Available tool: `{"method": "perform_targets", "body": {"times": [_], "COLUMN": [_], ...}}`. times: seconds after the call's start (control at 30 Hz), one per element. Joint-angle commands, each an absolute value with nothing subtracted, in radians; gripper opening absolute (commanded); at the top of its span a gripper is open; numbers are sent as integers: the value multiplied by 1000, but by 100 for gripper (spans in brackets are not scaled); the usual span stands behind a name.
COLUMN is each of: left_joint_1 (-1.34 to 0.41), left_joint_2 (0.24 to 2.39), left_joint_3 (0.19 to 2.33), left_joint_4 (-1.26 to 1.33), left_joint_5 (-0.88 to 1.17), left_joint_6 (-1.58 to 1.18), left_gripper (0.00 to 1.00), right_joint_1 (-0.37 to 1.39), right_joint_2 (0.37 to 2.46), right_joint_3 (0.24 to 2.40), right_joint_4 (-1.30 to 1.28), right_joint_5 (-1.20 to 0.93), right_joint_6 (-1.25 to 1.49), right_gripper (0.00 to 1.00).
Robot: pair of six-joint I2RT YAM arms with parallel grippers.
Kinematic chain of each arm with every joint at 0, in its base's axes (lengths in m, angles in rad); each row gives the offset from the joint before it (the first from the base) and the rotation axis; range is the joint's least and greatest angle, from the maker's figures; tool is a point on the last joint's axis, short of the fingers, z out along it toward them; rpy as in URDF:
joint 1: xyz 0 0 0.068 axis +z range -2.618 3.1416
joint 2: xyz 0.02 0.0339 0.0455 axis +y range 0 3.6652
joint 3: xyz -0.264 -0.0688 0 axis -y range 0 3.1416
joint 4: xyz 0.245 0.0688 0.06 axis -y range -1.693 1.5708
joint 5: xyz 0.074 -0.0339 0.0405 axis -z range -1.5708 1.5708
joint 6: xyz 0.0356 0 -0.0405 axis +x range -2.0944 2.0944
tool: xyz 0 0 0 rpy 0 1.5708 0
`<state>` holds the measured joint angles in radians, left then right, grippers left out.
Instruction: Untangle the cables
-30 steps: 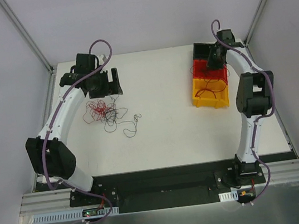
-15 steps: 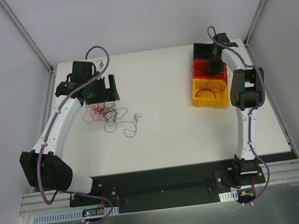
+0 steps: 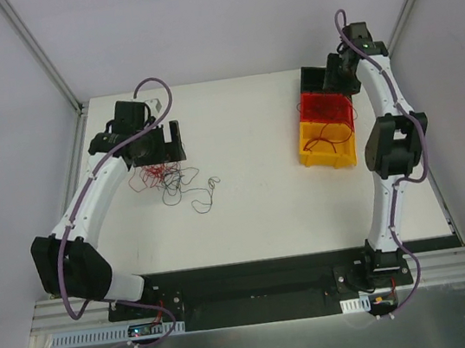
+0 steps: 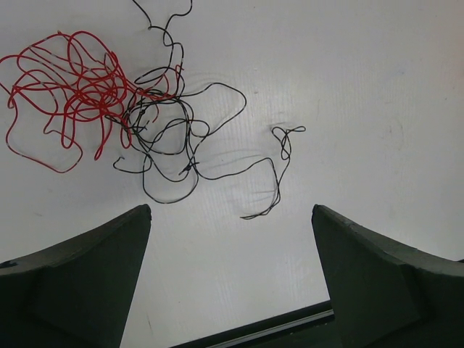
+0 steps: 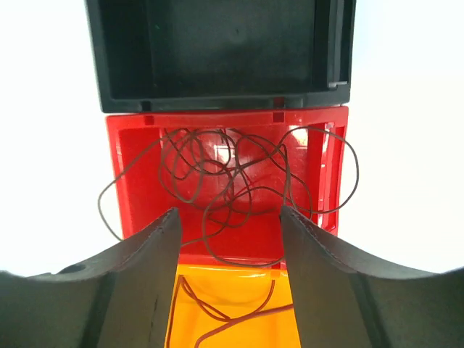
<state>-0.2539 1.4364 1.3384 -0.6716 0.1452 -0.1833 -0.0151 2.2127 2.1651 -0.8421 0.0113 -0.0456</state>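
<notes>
Desk (image 3: 260,126): white, carries everything.

Beneath the right end effector (image 5: 229,212), three bins stand in a row. The black bin (image 5: 217,101) is farthest ahead of the fingers, the red bin (image 5: 217,116) directly below, the yellow bin (image 5: 239,275) back under the wrist. Probably sorting bins, one wire dropped in each as it comes free. Nothing seen in the black one.

Red bin holds one loose wire (image 5: 217,174), its loops spilling over both side walls; it looks dropped rather than laid. A second wire (image 5: 194,293) lies in the yellow bin.

The remaining tangle (image 4: 123,109) lies on the desk ahead of the left end effector (image 4: 230,212), toward its left finger. Red wires (image 4: 72,80) are bunched, with black wires (image 4: 167,138) knotted through their near edge. One black strand (image 4: 279,167) trails toward the gap between the fingers, likely the easiest pick.

Left end effector: fingers spread wide, holding nothing, touching no wire.

Right end effector: fingers partly apart, nothing between them.
</notes>
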Motion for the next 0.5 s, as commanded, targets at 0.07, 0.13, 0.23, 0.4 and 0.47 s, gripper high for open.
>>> {"method": "perform_targets", "body": {"times": [0.07,0.13,0.23,0.4,0.47], "left_joint_1": [-264,-267,-267,-267,-267], "left_joint_2": [1367,1361,1338,1302,1293], "left_joint_3": [1315,1302,1275,1235,1226], "left_joint_4": [-632,-634,-634,-653,-675], "left_joint_5": [115,118,135,132,152], "left_joint_6": [-189,-192,-199,-212,-230], "left_gripper": [93,93,93,90,89], "right_joint_1": [-2,23,61,113,114], "right_joint_2": [2151,2152,2154,2180,2206], "right_joint_3": [2244,2244,2237,2229,2240], "right_joint_4": [-884,-862,-842,-816,-812], "right_joint_5": [-64,-107,-146,-161,-175], "right_joint_6": [-77,-103,-124,-107,-71], "right_gripper": [65,70,74,76,72]}}
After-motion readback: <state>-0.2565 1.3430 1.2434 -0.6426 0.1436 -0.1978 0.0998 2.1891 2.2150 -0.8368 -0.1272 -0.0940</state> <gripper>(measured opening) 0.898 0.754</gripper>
